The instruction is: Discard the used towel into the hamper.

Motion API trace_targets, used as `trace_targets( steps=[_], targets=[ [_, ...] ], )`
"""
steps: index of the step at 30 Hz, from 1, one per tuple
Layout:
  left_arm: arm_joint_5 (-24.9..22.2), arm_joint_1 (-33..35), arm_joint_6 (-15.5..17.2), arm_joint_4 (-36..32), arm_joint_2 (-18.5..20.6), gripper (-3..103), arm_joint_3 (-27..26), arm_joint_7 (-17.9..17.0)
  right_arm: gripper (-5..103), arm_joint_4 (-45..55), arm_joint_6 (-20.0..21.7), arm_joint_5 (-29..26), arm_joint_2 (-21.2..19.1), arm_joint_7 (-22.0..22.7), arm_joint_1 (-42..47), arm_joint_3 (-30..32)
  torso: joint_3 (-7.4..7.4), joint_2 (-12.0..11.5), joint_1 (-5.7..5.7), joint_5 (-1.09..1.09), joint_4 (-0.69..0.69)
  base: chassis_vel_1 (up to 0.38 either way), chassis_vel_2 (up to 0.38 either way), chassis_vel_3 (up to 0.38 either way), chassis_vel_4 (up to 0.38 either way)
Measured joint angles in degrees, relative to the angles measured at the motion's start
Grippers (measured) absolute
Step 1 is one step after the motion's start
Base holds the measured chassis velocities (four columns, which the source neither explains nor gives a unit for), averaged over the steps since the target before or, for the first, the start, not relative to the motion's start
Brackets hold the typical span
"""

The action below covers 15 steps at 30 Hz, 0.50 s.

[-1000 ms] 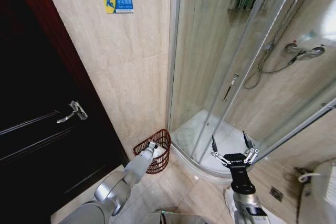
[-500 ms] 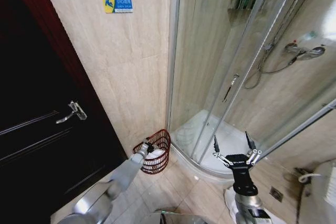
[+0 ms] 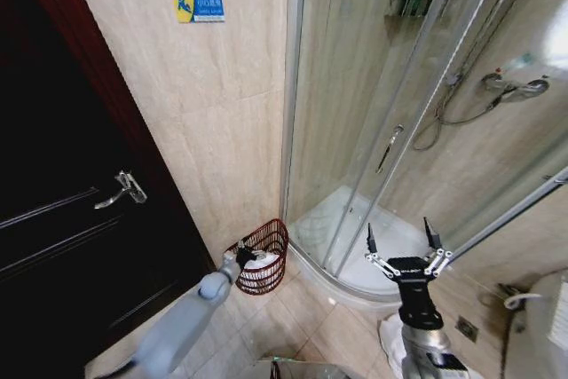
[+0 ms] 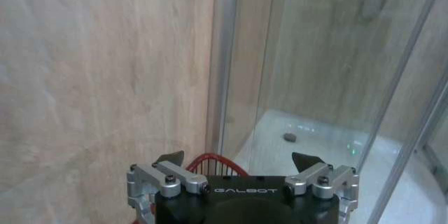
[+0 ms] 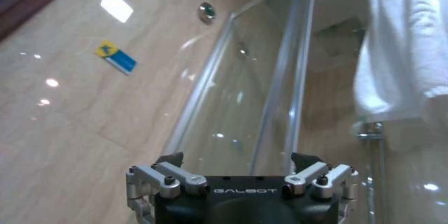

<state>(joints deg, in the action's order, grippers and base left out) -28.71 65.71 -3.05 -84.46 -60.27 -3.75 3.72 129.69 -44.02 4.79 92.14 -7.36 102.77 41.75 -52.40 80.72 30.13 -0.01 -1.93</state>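
Beside a dark door (image 3: 62, 219) with a metal handle (image 3: 124, 188), beige tiled walls meet a glass shower cabin (image 3: 399, 130) with a white tray (image 3: 355, 228); the floor is beige tile too, and a small blue and yellow sign (image 3: 198, 3) is fixed high on the wall. A shower head and hose (image 3: 497, 90) hang inside the cabin.

On the floor, in the corner between wall and shower, stands the hamper (image 3: 264, 255), a red-brown openwork basket, with a white towel (image 3: 264, 261) lying inside it.

Reaching forward and down from the lower left, the left arm ends with the left gripper (image 3: 243, 255) at the hamper's near rim, fingers spread wide and holding nothing; its wrist view shows the hamper's red rim (image 4: 213, 162) between the fingertips. On the right, the right gripper (image 3: 404, 246) is held upright in front of the shower tray, jaws wide apart and empty. A white cloth (image 5: 402, 45) hangs on a rail in the right wrist view.
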Motion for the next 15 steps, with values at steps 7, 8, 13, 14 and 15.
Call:
trace_targets(
  steps=[7, 8, 13, 14, 15],
  targets=[
    [-0.4, 11.4, 3.2, -15.5, 1.6, 100, -8.6, -3.0, 100, 2.4, 2.4, -1.0, 0.0, 2.2, 0.0, 0.5, 0.00, 0.0, 0.00, -0.01, 0.01, 0.000, 0.000, 0.000, 0.000],
    [-0.4, 11.4, 3.2, -15.5, 1.6, 100, -8.6, -3.0, 100, 2.4, 2.4, -1.0, 0.0, 2.2, 0.0, 0.5, 0.00, 0.0, 0.00, -0.01, 0.01, 0.000, 0.000, 0.000, 0.000],
    [1.5, 18.8, 3.1, -24.0, -0.7, 100, -16.0, -2.9, 100, 3.8, 3.3, -1.5, 0.0, 2.4, -0.1, 0.4, 0.00, 0.0, 0.00, 0.01, 0.00, 0.000, 0.000, 0.000, 0.000],
    [2.7, 21.1, 2.9, -25.7, -1.7, 100, -17.8, -2.7, 100, 4.3, 3.5, -1.8, 0.0, 2.4, -0.2, 0.4, 0.00, 0.0, 0.00, 0.01, 0.01, 0.000, 0.000, 0.000, 0.000],
    [3.8, 22.9, 2.8, -27.0, -2.9, 100, -19.4, -2.6, 100, 4.7, 3.8, -2.2, 0.0, 2.4, -0.3, 0.4, 0.00, 0.0, 0.00, 0.01, -0.01, 0.000, 0.000, 0.000, 0.000]
  ],
)
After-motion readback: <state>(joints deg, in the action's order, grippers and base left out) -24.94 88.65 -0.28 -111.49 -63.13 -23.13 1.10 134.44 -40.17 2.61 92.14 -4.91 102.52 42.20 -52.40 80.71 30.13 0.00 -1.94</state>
